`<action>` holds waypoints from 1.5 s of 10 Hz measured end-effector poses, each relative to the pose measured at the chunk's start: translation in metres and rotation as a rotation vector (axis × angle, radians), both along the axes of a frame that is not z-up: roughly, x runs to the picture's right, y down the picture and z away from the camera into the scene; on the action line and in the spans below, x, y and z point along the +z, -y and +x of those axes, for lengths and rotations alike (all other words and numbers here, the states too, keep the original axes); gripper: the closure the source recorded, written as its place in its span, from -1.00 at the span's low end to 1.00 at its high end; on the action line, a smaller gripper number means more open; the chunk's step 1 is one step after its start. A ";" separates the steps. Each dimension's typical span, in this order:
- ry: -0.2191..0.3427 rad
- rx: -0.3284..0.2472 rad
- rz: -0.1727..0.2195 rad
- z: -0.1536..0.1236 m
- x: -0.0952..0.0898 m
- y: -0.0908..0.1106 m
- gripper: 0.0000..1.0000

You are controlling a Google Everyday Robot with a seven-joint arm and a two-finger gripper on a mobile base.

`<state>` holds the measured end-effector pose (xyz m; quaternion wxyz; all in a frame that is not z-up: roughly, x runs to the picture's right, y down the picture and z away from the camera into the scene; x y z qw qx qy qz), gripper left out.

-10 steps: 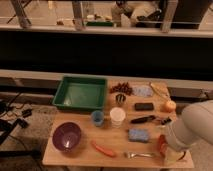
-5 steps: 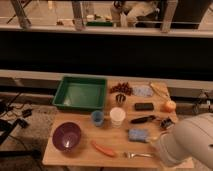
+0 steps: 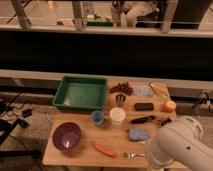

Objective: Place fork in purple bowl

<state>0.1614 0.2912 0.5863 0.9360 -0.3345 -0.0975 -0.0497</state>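
— Fork (image 3: 131,155), where is it lying?
— It is lying on the bench (image 3: 115,137), front edge, well right of the purple bowl (image 3: 67,136), just beside the white arm (image 3: 177,145). This arm is hiding the end effector; its state I cannot tell.

- gripper: not seen; it is somewhere behind the white arm (image 3: 176,148) or past the frame edge.
- white arm: fills the lower right corner and is cut off by the bottom and right edges.
- fork (image 3: 131,155): the tined head and part of the handle show; the rest is covered by the arm.
- desk (image 3: 82,159): front right corner is covered by the arm.
- dark reddish cluster (image 3: 121,89) at the back: too small to identify.
- small dark item (image 3: 120,99) just in front of it: likewise.
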 end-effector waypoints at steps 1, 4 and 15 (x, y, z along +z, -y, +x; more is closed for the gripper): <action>-0.008 0.002 -0.011 -0.003 0.011 -0.005 -0.60; -0.039 0.015 -0.037 -0.002 0.038 -0.015 -0.60; -0.061 0.043 -0.026 -0.006 0.053 -0.027 -0.60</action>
